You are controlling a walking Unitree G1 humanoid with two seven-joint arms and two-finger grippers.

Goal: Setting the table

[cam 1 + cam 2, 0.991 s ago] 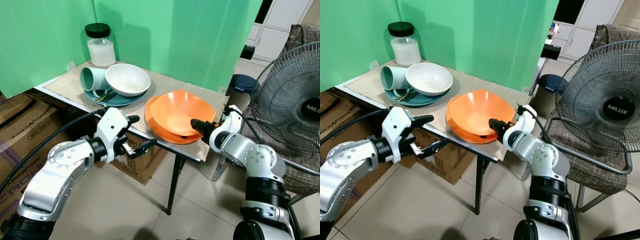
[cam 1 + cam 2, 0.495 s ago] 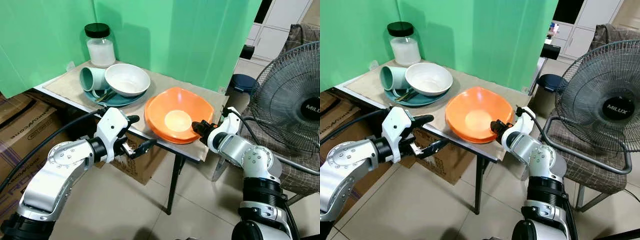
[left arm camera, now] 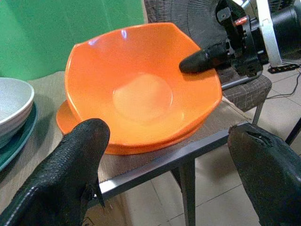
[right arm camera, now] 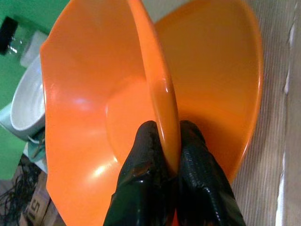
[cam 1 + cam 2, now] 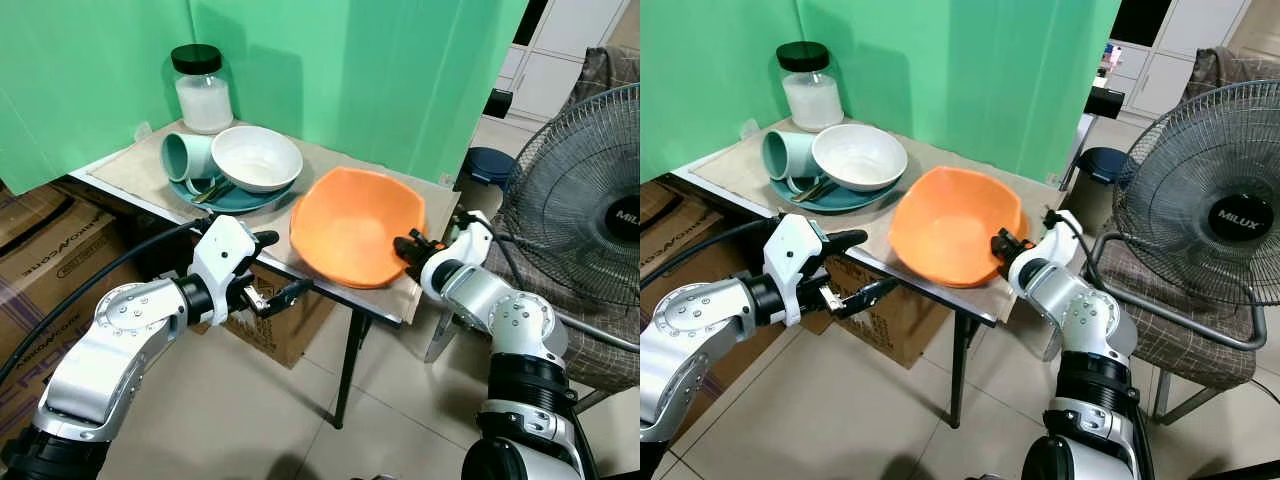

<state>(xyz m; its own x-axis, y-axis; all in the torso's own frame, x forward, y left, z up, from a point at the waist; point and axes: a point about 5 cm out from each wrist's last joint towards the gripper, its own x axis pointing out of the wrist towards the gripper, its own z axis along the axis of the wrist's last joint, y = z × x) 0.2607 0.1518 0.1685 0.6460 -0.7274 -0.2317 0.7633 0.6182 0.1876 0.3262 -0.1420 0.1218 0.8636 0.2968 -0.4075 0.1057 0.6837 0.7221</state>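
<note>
An orange bowl (image 5: 355,225) stands tilted on its edge at the table's near right corner, its opening facing my left. My right gripper (image 5: 408,247) is shut on the bowl's rim (image 4: 162,94), one finger inside and one outside. Under the bowl an orange plate (image 3: 80,139) lies flat on the table (image 5: 130,175). My left gripper (image 5: 287,262) hangs open just in front of the table's front edge, apart from the bowl, with nothing between its fingers (image 3: 70,179).
At the back left, a teal plate (image 5: 240,198) carries a white bowl (image 5: 256,158), a teal mug (image 5: 185,157) on its side and cutlery. A lidded jar (image 5: 203,90) stands behind. A fan (image 5: 590,200) and chair are right, cardboard boxes (image 5: 50,250) left.
My right gripper has raised the rim it holds, so the orange bowl has tipped from lying low on the plate to standing steeply. The left arm has not moved.
</note>
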